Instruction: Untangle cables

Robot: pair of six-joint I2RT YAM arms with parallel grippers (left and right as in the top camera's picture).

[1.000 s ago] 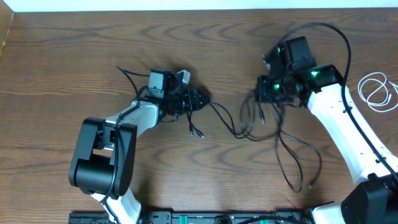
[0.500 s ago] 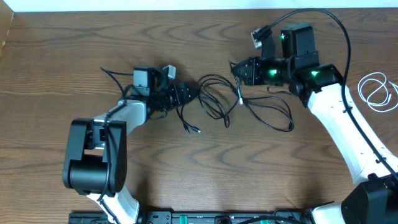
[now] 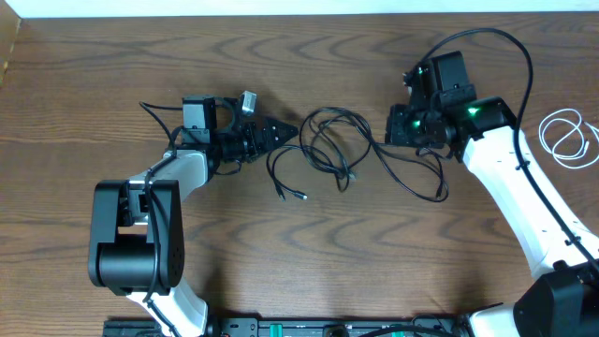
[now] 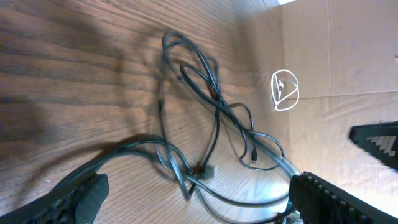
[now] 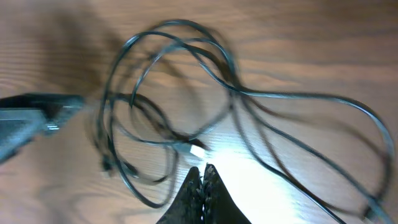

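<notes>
The black cable (image 3: 329, 142) lies in loose overlapping loops on the table between my two arms, with two plug ends (image 3: 301, 197) trailing toward the front. My left gripper (image 3: 285, 131) is open just left of the loops. In the left wrist view its fingers (image 4: 84, 193) stand wide apart, with cable strands (image 4: 205, 130) on the wood between and beyond them. My right gripper (image 3: 393, 127) is shut at the right end of the tangle. No strand shows between its tips (image 5: 203, 171), and the loops (image 5: 168, 93) lie just ahead. The white cable (image 3: 569, 137) sits coiled at the far right.
The table's far edge meets a pale surface (image 3: 281, 7) along the top of the overhead view. The right arm's own thick black wire (image 3: 510, 51) arches above its wrist. The arm bases stand at the front left (image 3: 136, 243) and front right (image 3: 552, 281).
My left gripper has opened wide, let go of the black cable and drawn back left. My right gripper swung left, then back right. The cable now lies in slack loops.
</notes>
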